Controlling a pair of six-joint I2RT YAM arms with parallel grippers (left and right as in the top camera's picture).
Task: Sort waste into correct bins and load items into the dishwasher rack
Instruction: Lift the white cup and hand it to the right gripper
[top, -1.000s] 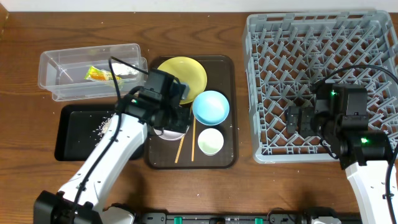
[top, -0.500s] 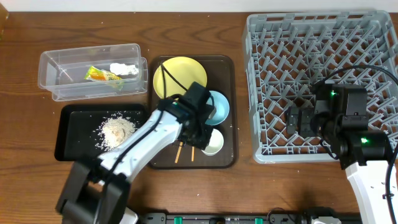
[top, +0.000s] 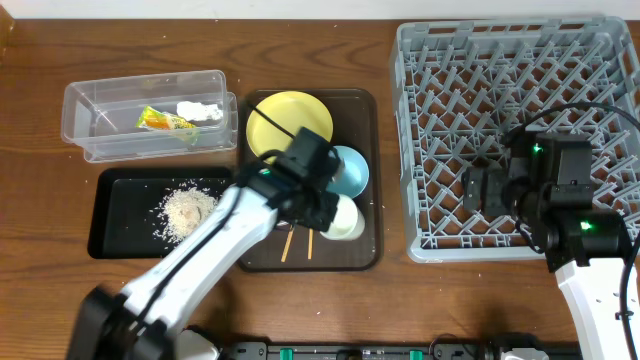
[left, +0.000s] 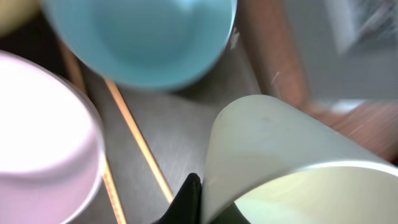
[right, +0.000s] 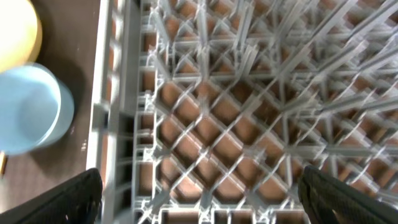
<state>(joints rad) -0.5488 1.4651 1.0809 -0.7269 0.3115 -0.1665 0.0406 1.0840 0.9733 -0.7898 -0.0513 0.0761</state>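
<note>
On the brown serving tray (top: 366, 248), near its right side, your left gripper (top: 326, 204) is clenched on the small pale cup (top: 345, 219); the cup is tipped on a slant; can't tell if its base touches the tray. From the left wrist view one dark finger (left: 189, 196) sits tight vs. the cup's outside wall; the other finger is hidden.

Close round the cup: light blue bowl (top: 351, 170) just behind it, nearly touching; white bowl (left: 43, 149) to its left, mostly under your arm when seen from above; two wooden chopsticks (top: 289, 244) lie flat on the tray btw. the white bowl and the cup; yellow plate (top: 283, 120) sits at the far end, w/ a black cable (top: 264, 128) across it.

Waste is well off to the left: snack wrapper (top: 164, 121) and white tissue (top: 200, 110) in the clear tub (top: 100, 120); rice (top: 188, 208) heaped in the black tray (top: 120, 235).

Right of the serving tray the wooden table (top: 300, 45) shows as a thin bare strip; then comes the grey dishwasher rack (top: 520, 90), w/ its tall left wall and rows of pegs. Your right gripper (top: 481, 190) hangs over the rack's near-left part, fingers spread wide, gripping nothing; that arm and its cable cover the near-right corner. The rack's far half lies open to view; just pegs and lattice floor.
</note>
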